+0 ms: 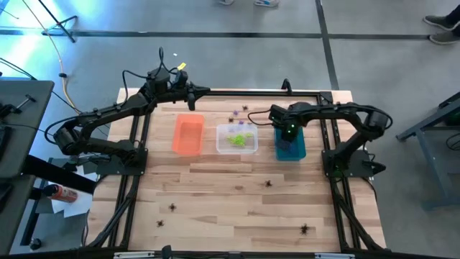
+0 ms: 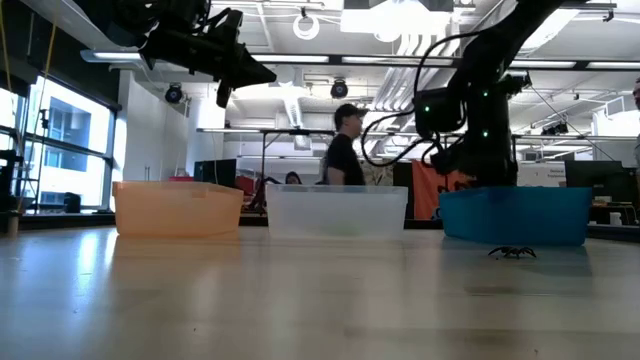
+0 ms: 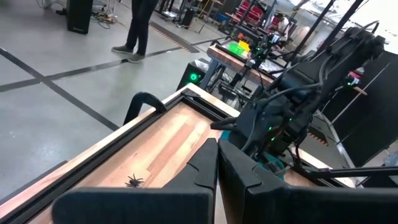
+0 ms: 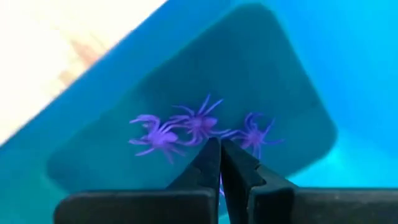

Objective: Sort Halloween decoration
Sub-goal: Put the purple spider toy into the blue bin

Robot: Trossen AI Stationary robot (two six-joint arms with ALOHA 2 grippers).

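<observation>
Spiders (image 1: 269, 183) dot the wooden table (image 1: 237, 208); both claws closed; a person (image 2: 344, 146) stands behind.

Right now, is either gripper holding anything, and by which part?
The right gripper appears to hold a purple spider by a leg. The right gripper is shut above purple spiders in the teal bin; the left gripper is shut, empty, above the table's far edge.

A translucent orange rectangular plastic bin (image 1: 187, 134) stands left, a clear plastic bin (image 1: 237, 139) holding lime green spider trinkets (image 1: 236, 137) in the middle, and a teal plastic bin (image 1: 290, 147) on the right. Purple plastic spiders (image 4: 198, 126) lie on the teal bin's floor. Black plastic spiders (image 1: 269, 183) dot the pale striped wooden table (image 1: 230, 201), framed by black rails.
</observation>
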